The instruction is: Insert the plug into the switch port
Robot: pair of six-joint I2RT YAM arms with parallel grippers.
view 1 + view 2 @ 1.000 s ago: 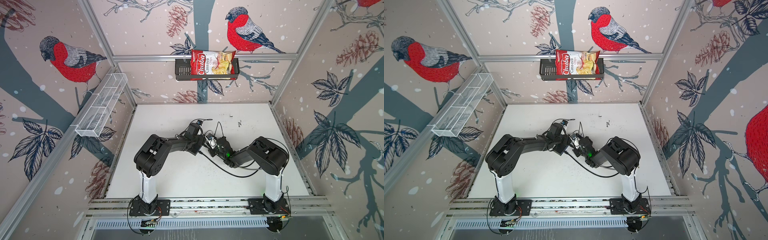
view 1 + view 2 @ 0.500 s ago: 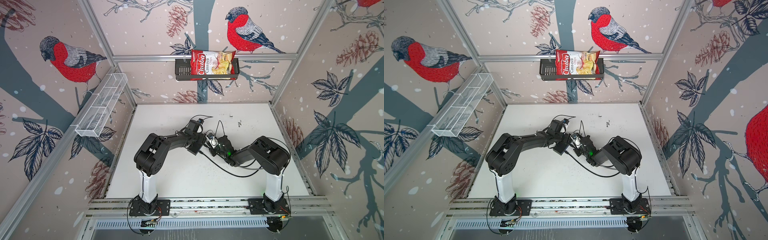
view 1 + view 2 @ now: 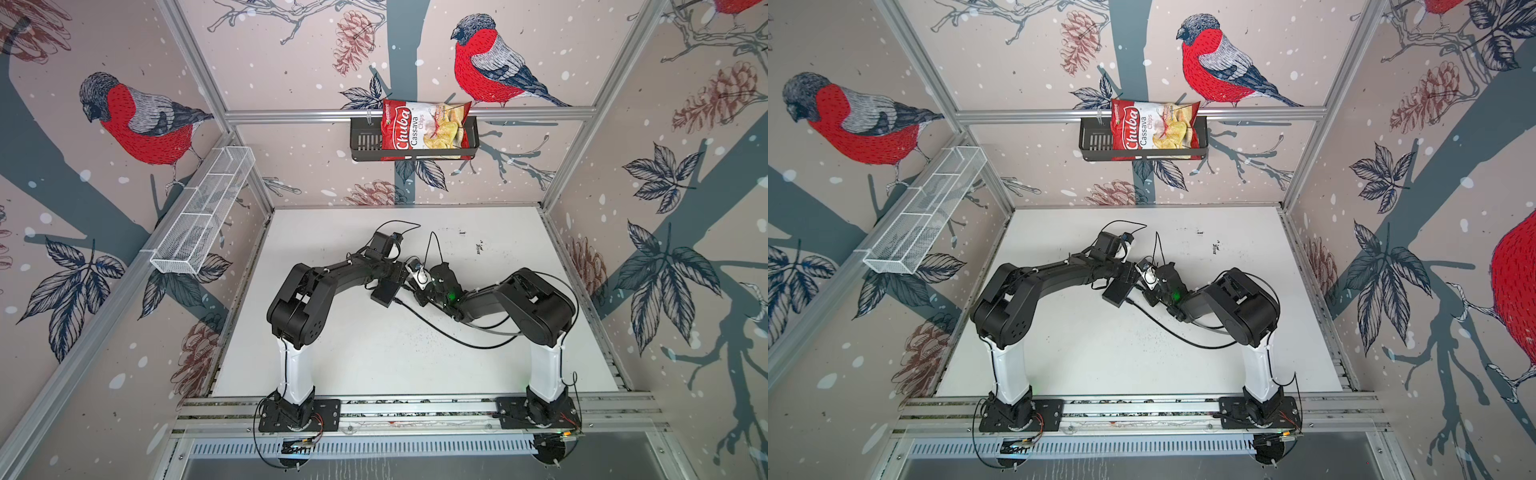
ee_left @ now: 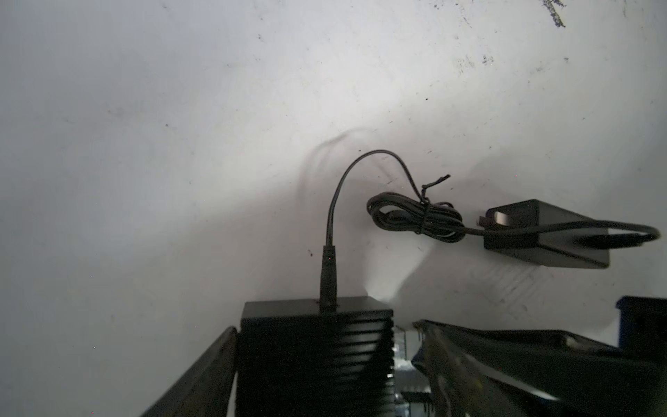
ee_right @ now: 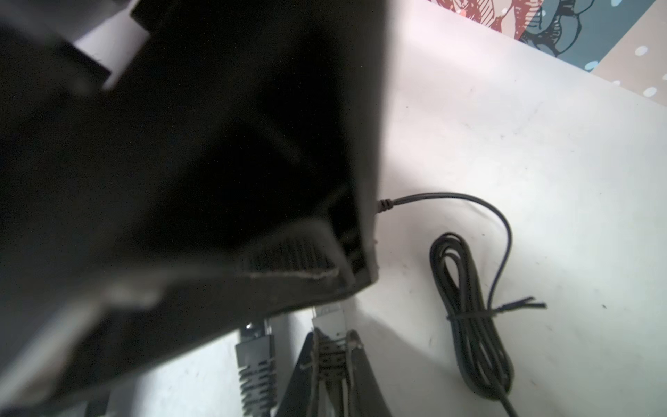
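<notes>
Left wrist view, left claw (image 4: 325, 325) spread wider, loose around switch (image 4: 310, 368)

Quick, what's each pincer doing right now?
Left pincer: open, straddling the switch.
Right pincer: closed on the plug.

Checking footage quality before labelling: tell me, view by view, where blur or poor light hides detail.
Right wrist view: the flat matte-black rectangular box is close, blurred, dark. Left wrist view: dim, the white tabletop greyed. Both top views: evenly lit, sharp.
</notes>
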